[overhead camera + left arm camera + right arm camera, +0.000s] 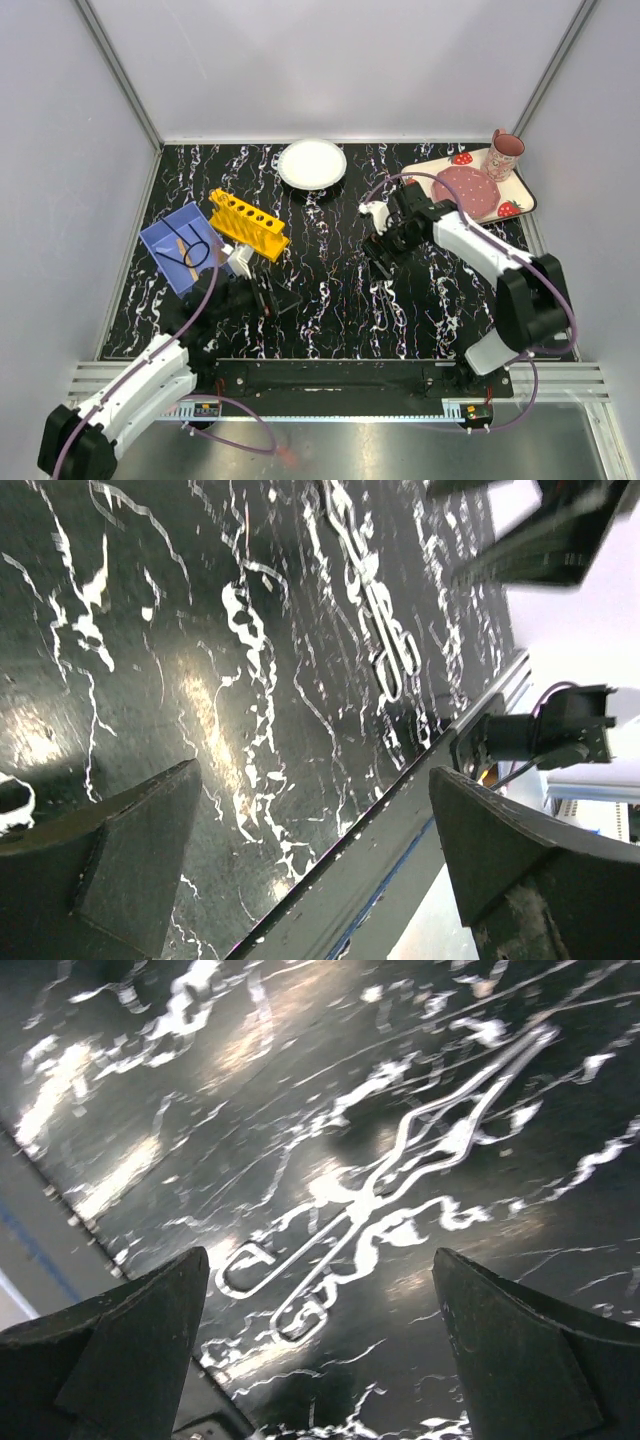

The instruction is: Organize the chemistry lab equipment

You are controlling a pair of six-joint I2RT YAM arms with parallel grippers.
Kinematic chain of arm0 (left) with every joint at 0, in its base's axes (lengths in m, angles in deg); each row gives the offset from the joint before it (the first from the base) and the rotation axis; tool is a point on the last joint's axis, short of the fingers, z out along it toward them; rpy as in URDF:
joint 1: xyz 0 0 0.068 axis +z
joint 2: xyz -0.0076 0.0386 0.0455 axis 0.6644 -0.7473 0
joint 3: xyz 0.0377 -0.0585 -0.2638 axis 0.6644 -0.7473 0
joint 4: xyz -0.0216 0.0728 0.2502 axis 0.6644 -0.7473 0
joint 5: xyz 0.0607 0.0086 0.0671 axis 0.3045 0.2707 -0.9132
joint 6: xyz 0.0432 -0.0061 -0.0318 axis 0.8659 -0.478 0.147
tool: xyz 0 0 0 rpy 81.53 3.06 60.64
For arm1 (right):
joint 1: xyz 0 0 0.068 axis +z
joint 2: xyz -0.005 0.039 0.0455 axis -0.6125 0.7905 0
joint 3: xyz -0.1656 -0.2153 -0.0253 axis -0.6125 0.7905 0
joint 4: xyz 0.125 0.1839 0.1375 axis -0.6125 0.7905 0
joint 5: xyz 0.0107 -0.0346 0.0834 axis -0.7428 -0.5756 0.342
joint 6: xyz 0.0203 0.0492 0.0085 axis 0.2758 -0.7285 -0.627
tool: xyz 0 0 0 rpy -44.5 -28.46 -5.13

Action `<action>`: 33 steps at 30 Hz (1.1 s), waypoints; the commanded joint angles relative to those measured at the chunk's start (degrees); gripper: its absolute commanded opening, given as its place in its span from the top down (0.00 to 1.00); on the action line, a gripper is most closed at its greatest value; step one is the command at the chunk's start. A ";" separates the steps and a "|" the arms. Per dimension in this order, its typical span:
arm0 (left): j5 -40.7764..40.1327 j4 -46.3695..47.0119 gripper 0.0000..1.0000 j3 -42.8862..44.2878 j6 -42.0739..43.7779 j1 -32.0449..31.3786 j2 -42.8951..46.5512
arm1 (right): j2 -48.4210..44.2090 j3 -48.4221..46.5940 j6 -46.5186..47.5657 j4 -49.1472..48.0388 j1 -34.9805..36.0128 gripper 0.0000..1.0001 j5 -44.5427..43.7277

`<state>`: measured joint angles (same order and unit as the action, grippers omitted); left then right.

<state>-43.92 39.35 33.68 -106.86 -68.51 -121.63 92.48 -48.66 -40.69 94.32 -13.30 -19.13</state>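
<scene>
Right wrist view: the right pincer (pixel 318 1255) is spread wide, holding nothing; thin metal tongs (pixel 385 1195) lie flat on the tabletop (pixel 150 1050) between its fingertips and beyond. The left pincer (pixel 312 770) gapes empty too, yellow rack (pixel 248 224) off to its side.

DESK: What's soft in the right wrist shot?
PHOTOG: The tongs (pixel 360 1208), blurred, wire fading into the white marbling.
DESK: And overhead?
PHOTOG: Items in the bin (pixel 158 240) too small to name. Left wrist: both fingers (pixel 110 870) cropped by the bottom edge.
</scene>
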 commanded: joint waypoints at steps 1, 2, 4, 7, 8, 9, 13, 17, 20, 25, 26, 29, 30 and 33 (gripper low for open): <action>-4.62 13.57 0.01 -4.87 -4.65 -4.58 -2.60 | 8.17 -8.57 -2.50 -5.27 0.49 0.05 -10.90; -5.06 16.45 0.01 -6.01 -5.26 -5.20 -3.13 | 9.86 -9.89 -2.50 -5.27 0.49 0.07 -11.34; -5.85 19.54 0.01 -9.26 -6.67 -6.69 -4.44 | 14.50 -13.58 -2.42 -5.19 0.49 0.12 -12.49; -5.59 23.16 0.01 -11.12 -7.82 -6.88 -5.68 | 19.08 -16.75 -2.24 -5.36 0.49 0.18 -12.41; -5.50 23.34 0.01 -11.03 -7.64 -6.88 -5.77 | 19.97 -17.28 -2.41 -5.62 0.49 0.23 -12.40; -5.77 23.34 0.01 -10.77 -7.29 -6.88 -6.03 | 20.94 -18.50 -2.59 -5.62 0.49 0.24 -12.32; -4.89 24.48 0.01 -10.68 -7.20 -6.88 -8.31 | 25.95 -21.32 -3.29 -5.80 0.49 0.33 -12.32; -4.63 25.01 0.01 -10.15 -7.03 -6.88 -9.46 | 28.85 -23.78 -3.82 -5.45 0.41 0.40 -12.40; -4.71 24.92 0.01 -10.24 -7.03 -6.88 -9.29 | 30.09 -24.66 -4.17 -5.01 0.49 0.49 -12.23; -4.89 24.04 0.01 -9.97 -6.94 -6.88 -7.97 | 30.62 -23.79 -4.70 -5.10 0.49 0.62 -11.00; -4.98 23.43 0.01 -9.80 -6.85 -6.88 -7.80 | 30.44 -23.70 -5.05 -5.10 0.49 0.67 -10.74; -5.24 21.94 0.01 -8.92 -6.41 -6.88 -6.92 | 30.62 -23.52 -5.58 -5.10 0.49 0.71 -9.95; -5.24 21.58 0.01 -8.48 -6.32 -6.96 -6.57 | 30.79 -23.61 -5.67 -5.10 0.49 0.71 -9.77; -5.33 21.05 0.01 -7.69 -6.41 -6.96 -5.77 | 31.41 -23.87 -6.19 -5.01 0.49 0.71 -9.77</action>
<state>-48.01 58.80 22.91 -113.85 -75.20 -128.69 122.84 -70.84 -45.72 89.53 -13.17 -30.49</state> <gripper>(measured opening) 0.983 0.285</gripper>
